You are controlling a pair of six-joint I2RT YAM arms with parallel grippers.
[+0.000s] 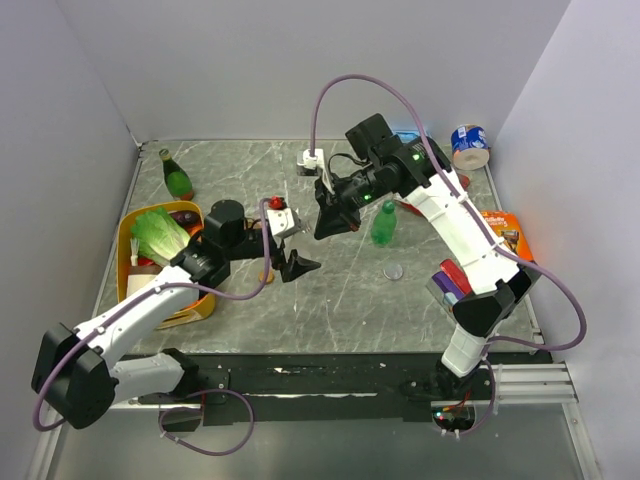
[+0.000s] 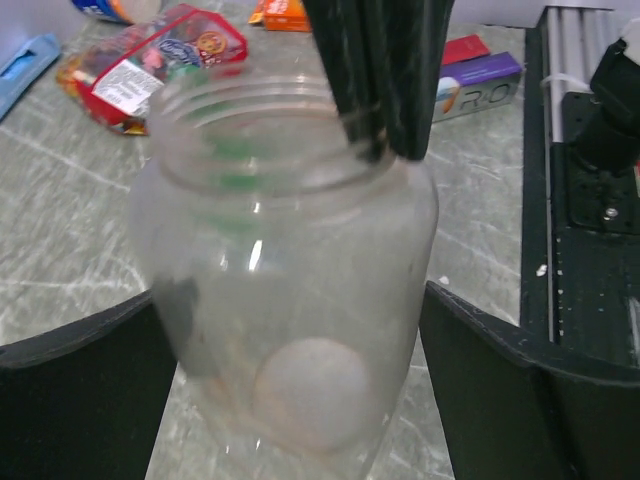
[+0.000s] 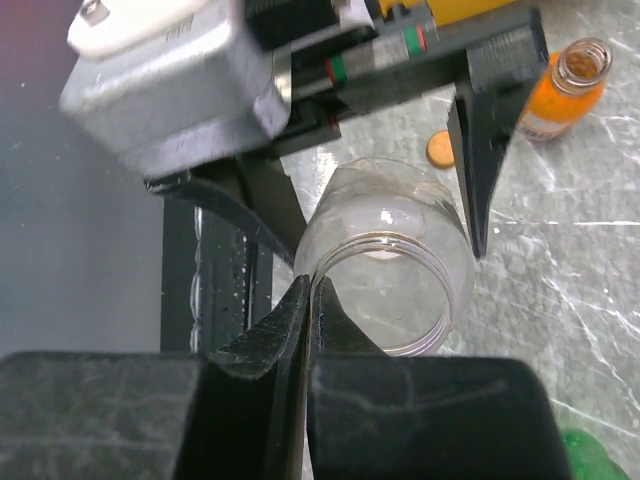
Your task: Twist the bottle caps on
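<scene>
The clear bottle [image 3: 390,255] hangs uncapped over the table, its open threaded mouth toward the right wrist camera. My right gripper [image 3: 310,285] is shut on its rim; its dark fingers [image 2: 385,90] come down onto the rim from above in the left wrist view. My left gripper [image 2: 288,300] stands open, one finger on each side of the clear bottle's [image 2: 285,290] body. The green bottle [image 1: 384,224] stands upright on the table, with the clear cap [image 1: 394,271] lying in front of it. The orange bottle [image 3: 567,85] stands open beside the orange cap [image 3: 440,148].
A yellow basket [image 1: 127,225] with lettuce sits at the left, and a dark-green bottle stands behind it. A can [image 1: 469,145], an orange box [image 1: 505,232] and a purple and red box [image 1: 450,280] line the right side. A white camera sits on my right wrist.
</scene>
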